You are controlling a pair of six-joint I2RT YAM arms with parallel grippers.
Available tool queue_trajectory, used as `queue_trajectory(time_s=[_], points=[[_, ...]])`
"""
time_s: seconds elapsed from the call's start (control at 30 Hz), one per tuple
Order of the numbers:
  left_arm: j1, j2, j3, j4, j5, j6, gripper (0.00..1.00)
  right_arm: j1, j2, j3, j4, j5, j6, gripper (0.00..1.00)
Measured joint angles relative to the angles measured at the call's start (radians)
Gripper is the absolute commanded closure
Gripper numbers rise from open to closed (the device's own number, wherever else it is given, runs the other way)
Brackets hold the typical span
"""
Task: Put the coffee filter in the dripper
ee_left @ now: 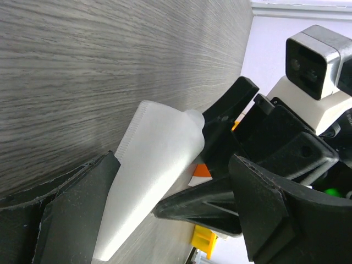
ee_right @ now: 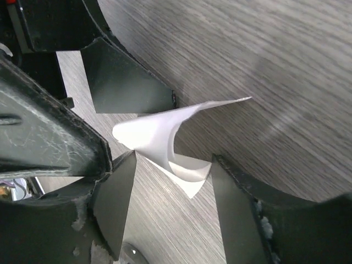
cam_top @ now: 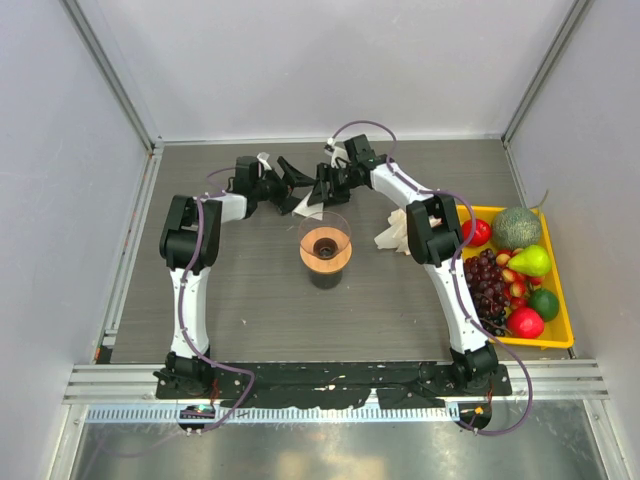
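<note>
The coffee filter, a thin white paper cone, is bowed open between my right gripper's fingertips, and its edges reach both. It also shows in the left wrist view, lying along one finger of my left gripper. The left jaws stand well apart, with a right finger between them. In the top view both grippers, left and right, meet just behind the dripper. The dripper is a clear cone with a tan wooden collar. A bit of the filter shows above its back rim.
A ruffled bunch of white filters lies right of the dripper, partly under the right arm. A yellow tray of fruit stands at the right edge. Grey walls enclose the table on three sides.
</note>
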Motion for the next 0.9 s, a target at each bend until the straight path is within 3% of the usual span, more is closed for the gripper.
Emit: queue_trajectory(time_s=[0.17,0.33,0.43,0.53,0.83,0.9], points=[[0.000,0.000,-0.002,0.003,0.002,0.002,0.06,0.000,-0.001,-0.047,0.050,-0.034,-0.003,0.69],[0.000,0.000,-0.007,0.011,0.011,0.004,0.07,-0.001,-0.001,-0.068,0.063,-0.047,0.005,0.74],[0.000,0.000,-0.011,0.014,0.018,0.007,0.13,-0.005,-0.003,-0.081,0.087,-0.058,0.006,0.74],[0.000,0.000,-0.013,0.003,0.032,0.018,0.20,-0.009,-0.011,-0.113,0.122,-0.074,0.013,0.74],[0.001,0.000,-0.024,-0.057,0.045,0.109,0.63,-0.015,-0.036,-0.158,0.189,-0.098,0.037,0.74],[0.002,0.000,-0.024,-0.068,0.049,0.117,0.69,-0.015,-0.043,-0.160,0.200,-0.104,0.040,0.70]])
